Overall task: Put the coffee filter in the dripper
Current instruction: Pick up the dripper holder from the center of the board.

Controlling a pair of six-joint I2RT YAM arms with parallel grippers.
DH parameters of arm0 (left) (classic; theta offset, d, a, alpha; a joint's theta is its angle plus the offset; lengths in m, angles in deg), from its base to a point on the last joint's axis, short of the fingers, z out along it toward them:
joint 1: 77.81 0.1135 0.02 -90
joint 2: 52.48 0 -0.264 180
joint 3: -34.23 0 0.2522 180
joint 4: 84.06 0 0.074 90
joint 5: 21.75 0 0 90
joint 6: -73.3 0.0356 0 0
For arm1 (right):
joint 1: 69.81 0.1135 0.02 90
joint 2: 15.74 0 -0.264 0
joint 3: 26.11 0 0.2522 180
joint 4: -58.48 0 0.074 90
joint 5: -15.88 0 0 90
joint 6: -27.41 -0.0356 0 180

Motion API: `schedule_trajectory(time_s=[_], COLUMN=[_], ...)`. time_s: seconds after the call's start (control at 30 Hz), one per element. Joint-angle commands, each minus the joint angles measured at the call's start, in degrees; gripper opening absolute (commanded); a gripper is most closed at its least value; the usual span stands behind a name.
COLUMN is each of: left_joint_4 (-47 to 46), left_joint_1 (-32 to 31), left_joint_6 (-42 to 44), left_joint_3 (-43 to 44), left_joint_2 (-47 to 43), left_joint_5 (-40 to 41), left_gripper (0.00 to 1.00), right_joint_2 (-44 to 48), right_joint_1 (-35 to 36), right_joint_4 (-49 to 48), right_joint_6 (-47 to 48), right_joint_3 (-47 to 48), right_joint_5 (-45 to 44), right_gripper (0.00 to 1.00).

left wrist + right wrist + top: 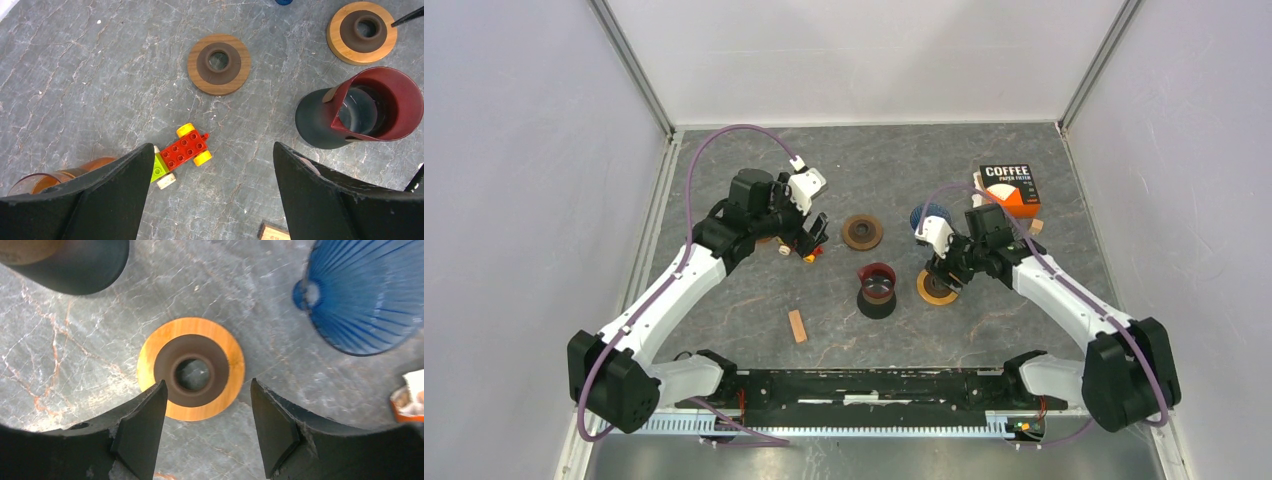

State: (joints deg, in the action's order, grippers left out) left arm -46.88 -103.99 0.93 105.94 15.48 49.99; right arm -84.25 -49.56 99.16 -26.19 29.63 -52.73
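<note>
The orange-and-black coffee filter box (1009, 190) stands at the back right; no loose filter shows. A blue ribbed dripper (370, 295) lies just left of the box (929, 215). A dark red cone on a black base (877, 288) stands mid-table. My right gripper (207, 382) is open, its fingertips straddling the near edge of a wooden ring with a brown collar (191, 367), and nothing is gripped. My left gripper (212, 145) is open wide above bare table, beside a small toy car (185, 150).
A second brown ring (862, 232) lies behind the red cone. A wooden block (797, 325) lies toward the front. An orange tumbler (60, 177) stands upright by my left finger. White walls enclose the table on three sides.
</note>
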Motion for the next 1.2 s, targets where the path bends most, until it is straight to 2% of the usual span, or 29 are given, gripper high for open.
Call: schedule_trajectory(time_s=[0.0, 0.8, 0.87, 1.17], left_joint_4=[-2.5, -2.6, -2.5, -1.2], left_joint_1=[-0.3, -0.3, -0.3, -0.4], left_joint_6=[-1.8, -1.0, -0.8, 0.3], left_joint_3=[0.5, 0.1, 0.1, 1.5], left_joint_2=[-1.7, -2.6, -2.5, -1.4], left_joint_5=[-0.3, -0.3, -0.4, -0.5], left_gripper=[0.94, 0.94, 0.94, 0.94], right_joint_2=[-3.3, -11.4, -12.3, -11.6], right_joint_1=[0.9, 3.6, 3.6, 3.3], right_joint_4=[1.6, -0.8, -1.0, 0.7], right_joint_6=[1.5, 2.5, 2.5, 3.2], right_joint_3=[-0.8, -3.3, -3.2, -0.8], right_joint_5=[1.8, 1.2, 1.4, 2.6], right_gripper=[0.67, 0.50, 0.44, 0.01])
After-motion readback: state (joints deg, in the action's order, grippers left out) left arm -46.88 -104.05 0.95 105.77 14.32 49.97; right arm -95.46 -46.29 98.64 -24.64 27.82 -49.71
